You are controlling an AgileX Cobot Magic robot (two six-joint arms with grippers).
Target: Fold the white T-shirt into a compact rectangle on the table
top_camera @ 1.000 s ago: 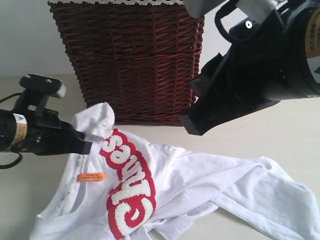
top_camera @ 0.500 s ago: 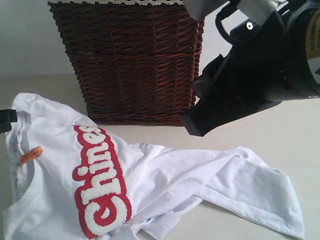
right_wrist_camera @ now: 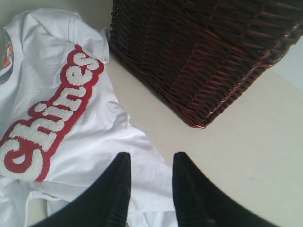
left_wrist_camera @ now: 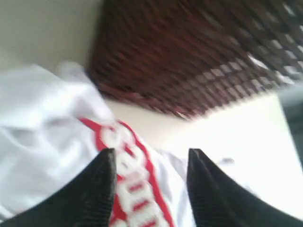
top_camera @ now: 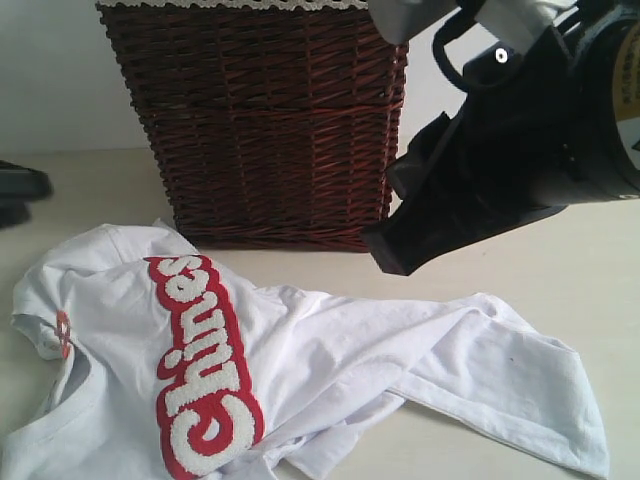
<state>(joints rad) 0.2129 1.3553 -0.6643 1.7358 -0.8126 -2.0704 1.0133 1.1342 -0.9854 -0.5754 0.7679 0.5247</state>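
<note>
**Exterior view.** Shows white T-shirt (top_camera: 330,370) lying rumpled and unfolded on table (top_camera: 590,270), just in front of wicker basket (top_camera: 270,120). Spreads from the left edge to the lower right.
- Fuzzy white letters (top_camera: 200,380) edged in red, running down the left half of the cloth.
- Orange tag (top_camera: 62,335) at the neck opening, far left.
- Basket dark red-brown, upright, with lace rim (top_camera: 230,4) along the top.
- Right arm (top_camera: 500,170), black, hanging in the air at upper right, above the shirt's right part and clear of the cloth.
- Dark shape (top_camera: 18,185) at the far left edge, apart from the shirt: the left gripper.

**Left wrist view.** Blurred. Left gripper (left_wrist_camera: 151,153): black fingers set moderately wide apart, nothing between them. Red-edged letters and white cloth visible below through the gap, basket beyond.

**Right wrist view.** Right gripper (right_wrist_camera: 151,158): black fingers parted by a narrow gap, gripping nothing. White cloth of the shirt beneath, letters off to one side, basket's lower corner standing on bare table close by.
</note>
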